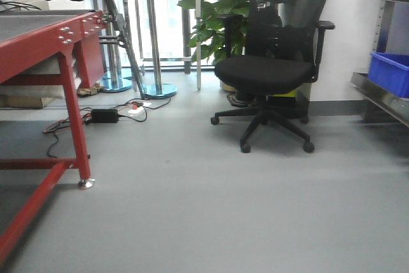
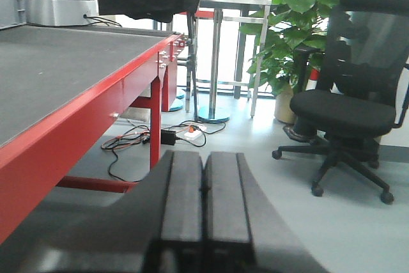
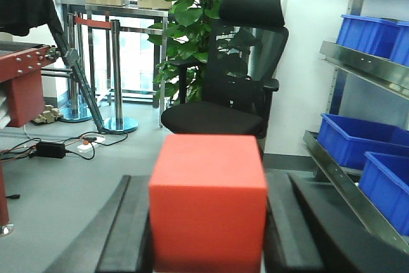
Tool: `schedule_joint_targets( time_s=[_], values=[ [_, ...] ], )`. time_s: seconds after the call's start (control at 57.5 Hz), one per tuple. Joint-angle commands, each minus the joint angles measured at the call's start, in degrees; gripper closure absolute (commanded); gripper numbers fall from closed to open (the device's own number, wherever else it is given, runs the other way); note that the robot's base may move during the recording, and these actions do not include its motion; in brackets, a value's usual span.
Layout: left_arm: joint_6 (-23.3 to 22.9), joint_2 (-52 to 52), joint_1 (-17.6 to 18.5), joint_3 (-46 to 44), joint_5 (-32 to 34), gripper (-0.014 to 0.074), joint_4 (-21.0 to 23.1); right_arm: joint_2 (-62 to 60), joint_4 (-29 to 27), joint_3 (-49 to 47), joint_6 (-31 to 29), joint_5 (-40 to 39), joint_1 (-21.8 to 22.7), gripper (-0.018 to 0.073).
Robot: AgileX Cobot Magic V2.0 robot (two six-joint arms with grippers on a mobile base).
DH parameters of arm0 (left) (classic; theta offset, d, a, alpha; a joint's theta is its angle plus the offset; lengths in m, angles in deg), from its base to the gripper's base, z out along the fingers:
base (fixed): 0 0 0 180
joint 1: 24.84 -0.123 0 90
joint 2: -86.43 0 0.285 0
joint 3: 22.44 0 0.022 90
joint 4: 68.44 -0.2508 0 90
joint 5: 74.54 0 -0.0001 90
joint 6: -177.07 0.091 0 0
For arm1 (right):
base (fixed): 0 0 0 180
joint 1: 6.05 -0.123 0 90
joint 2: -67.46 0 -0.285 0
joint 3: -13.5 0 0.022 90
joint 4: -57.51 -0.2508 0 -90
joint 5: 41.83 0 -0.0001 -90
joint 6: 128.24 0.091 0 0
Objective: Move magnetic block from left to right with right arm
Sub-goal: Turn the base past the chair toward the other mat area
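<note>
The magnetic block, a plain red cube, fills the lower middle of the right wrist view. My right gripper is shut on it, one black finger pressed against each side, held up in the air over the floor. In the left wrist view my left gripper is shut, its two dark pads touching with nothing between them, beside the red table. Neither arm nor the block shows in the front-facing view.
A red-framed table stands at the left. A black office chair and a potted plant are ahead. Cables and a power strip lie on the floor. Steel shelves with blue bins line the right wall.
</note>
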Motion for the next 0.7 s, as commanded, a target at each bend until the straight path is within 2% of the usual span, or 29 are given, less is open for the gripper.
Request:
schedule_joint_targets(
  time_s=[0.0, 0.678],
  values=[
    [0.0, -0.6, 0.4, 0.4, 5.0, 0.0722, 0.3, 0.4, 0.1, -1.6, -0.4, -4.9, 0.4, 0.0331],
    [0.0, -0.5, 0.4, 0.4, 5.0, 0.0722, 0.3, 0.4, 0.1, -1.6, -0.4, -4.9, 0.4, 0.0331]
  ],
)
